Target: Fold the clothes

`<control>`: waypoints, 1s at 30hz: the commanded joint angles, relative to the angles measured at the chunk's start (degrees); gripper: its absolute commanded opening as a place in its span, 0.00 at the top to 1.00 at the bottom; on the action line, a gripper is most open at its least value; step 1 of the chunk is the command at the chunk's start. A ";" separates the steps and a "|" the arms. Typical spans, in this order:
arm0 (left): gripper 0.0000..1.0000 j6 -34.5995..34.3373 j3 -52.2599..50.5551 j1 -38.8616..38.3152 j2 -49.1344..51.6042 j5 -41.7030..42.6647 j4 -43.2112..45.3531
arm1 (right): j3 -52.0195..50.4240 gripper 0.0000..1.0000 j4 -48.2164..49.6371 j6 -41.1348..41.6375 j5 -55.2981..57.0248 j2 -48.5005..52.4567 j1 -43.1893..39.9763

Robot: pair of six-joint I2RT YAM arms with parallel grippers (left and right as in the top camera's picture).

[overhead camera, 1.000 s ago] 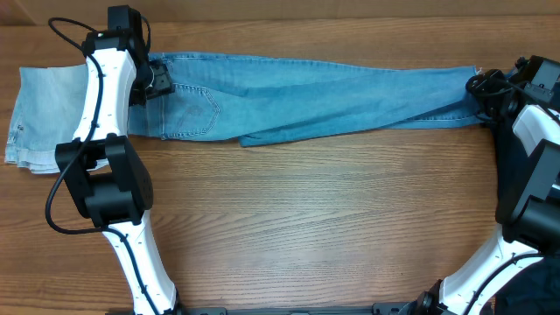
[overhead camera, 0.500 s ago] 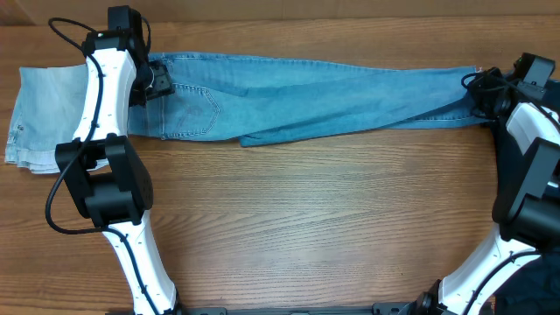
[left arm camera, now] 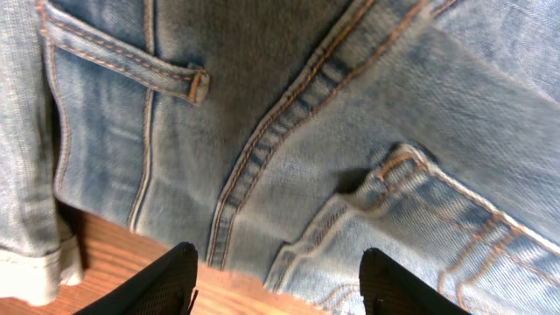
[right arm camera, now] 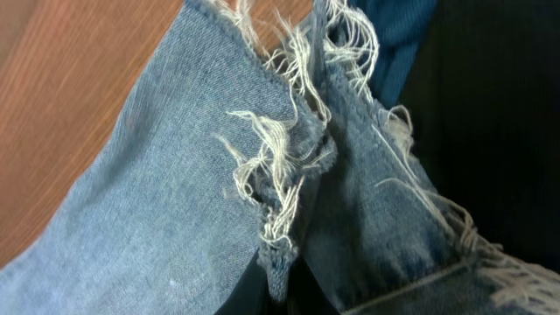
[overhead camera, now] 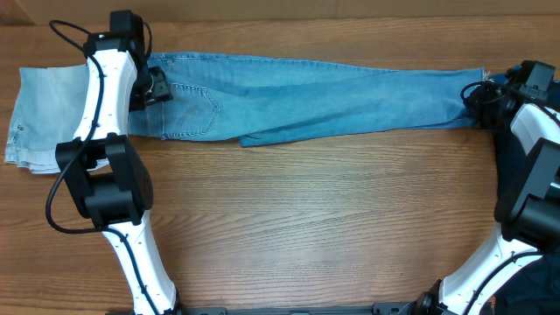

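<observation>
The jeans (overhead camera: pixel 332 92) lie stretched along the table's (overhead camera: pixel 306 219) far side, waist left, frayed hems right, 1 back pocket (overhead camera: pixel 194 112) showing. The left gripper (left arm camera: pixel 276 280) hovers over the waist, jaws well apart, holding nothing. The right gripper (overhead camera: pixel 479 94) is closed, pinching the hem. A paler denim piece (overhead camera: pixel 48 114) lies just beside the waist.

Both arms are white links with bulky black joint housings: left arm (overhead camera: pixel 101 87) at frame left, right arm (overhead camera: pixel 527 131) at the right edge. A black cable (overhead camera: pixel 48 210) loops beside the left arm; its fingertips (left arm camera: pixel 166 280) are matte black.
</observation>
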 commanded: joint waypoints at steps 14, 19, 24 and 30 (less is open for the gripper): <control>0.39 -2.78 -11.02 -0.31 -0.72 -1.03 6.78 | 2.71 0.96 -4.02 -14.71 18.97 -0.94 -0.50; 0.42 -2.99 -16.52 -0.17 -0.72 -1.88 8.55 | 2.71 0.96 -1.68 -15.89 21.81 -0.94 -0.50; 0.43 -2.99 -18.60 0.37 -0.72 -1.84 9.46 | 2.71 0.96 -1.53 -16.02 24.00 -0.94 -0.50; 0.41 -2.95 -6.16 0.33 -1.14 -0.83 2.64 | 4.63 0.91 -2.36 -15.98 23.78 -2.60 -0.17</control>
